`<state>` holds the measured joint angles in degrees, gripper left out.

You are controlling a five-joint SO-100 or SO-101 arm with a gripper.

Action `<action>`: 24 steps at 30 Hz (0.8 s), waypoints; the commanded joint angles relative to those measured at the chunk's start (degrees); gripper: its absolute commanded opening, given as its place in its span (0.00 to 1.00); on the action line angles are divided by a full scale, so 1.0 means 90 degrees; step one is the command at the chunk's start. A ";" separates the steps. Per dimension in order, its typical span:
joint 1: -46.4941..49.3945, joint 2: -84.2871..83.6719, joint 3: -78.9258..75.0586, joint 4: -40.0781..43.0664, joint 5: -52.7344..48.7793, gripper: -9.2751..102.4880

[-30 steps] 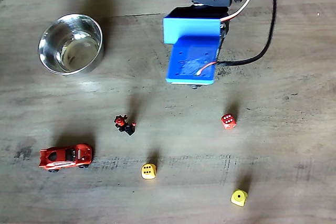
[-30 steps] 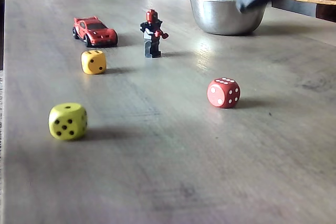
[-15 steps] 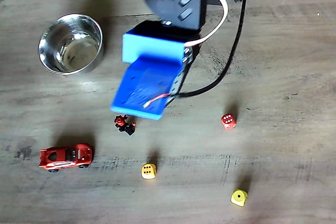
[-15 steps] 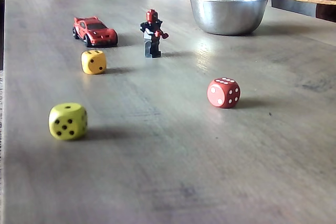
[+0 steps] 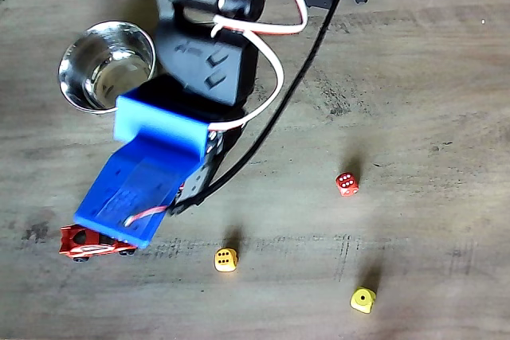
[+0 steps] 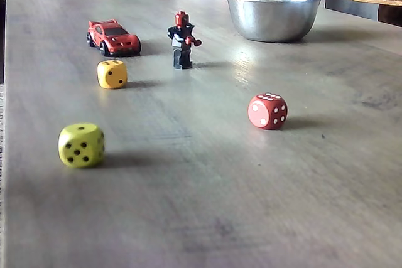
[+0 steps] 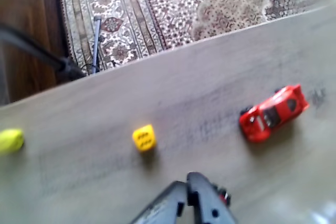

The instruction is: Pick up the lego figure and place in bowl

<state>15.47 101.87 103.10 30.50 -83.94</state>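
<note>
Wrist view first: table edge (image 7: pixel 105 85) running diagonally across the top, patterned carpet (image 7: pixel 210 9) beyond it. Plenty of bare wood between edge and toys.

Low fixed view: wide open tabletop in the foreground, with broad gaps between pieces.

Counting now: three dice, namely a red die (image 6: pixel 267 111), an orange-yellow die (image 6: pixel 112 73) and a lime die (image 6: pixel 81 145). One red toy car (image 6: pixel 114 36). One lego figure (image 6: pixel 183 39), upright, just right of the car and well short of the one steel bowl (image 6: pixel 273 14) at the back right.

From above: arm (image 5: pixel 203 53) stretched from the top edge down towards the lower left, blue wrist housing (image 5: pixel 139 181) tilted low, passing just beside the bowl and overlapping the car's upper edge. Red die well clear to the right, the other two dice along the bottom.

Back to the wrist: gripper (image 7: pixel 188 183) coming in from the bottom edge, dark fingers (image 7: pixel 207 205) pressed together, nothing held between them. A red and black scrap showing just right of the fingers, too blurred to name for certain. Car off to the right at mid-height, orange-yellow die just left of centre.
</note>
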 commanded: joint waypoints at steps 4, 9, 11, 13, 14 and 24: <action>0.0078 -0.0557 -0.1191 -0.0107 0.0000 0.08; 0.0078 -0.0820 -0.1582 -0.0098 0.0010 0.08; 0.0078 -0.0869 -0.1621 -0.0098 0.0000 0.08; 0.0059 -0.0889 -0.1621 -0.0068 0.0000 0.08; 0.0039 -0.0889 -0.1621 -0.0029 0.0000 0.08; -0.0010 -0.0996 -0.1611 0.0029 -0.0020 0.08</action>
<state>15.64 92.29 92.46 30.59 -83.94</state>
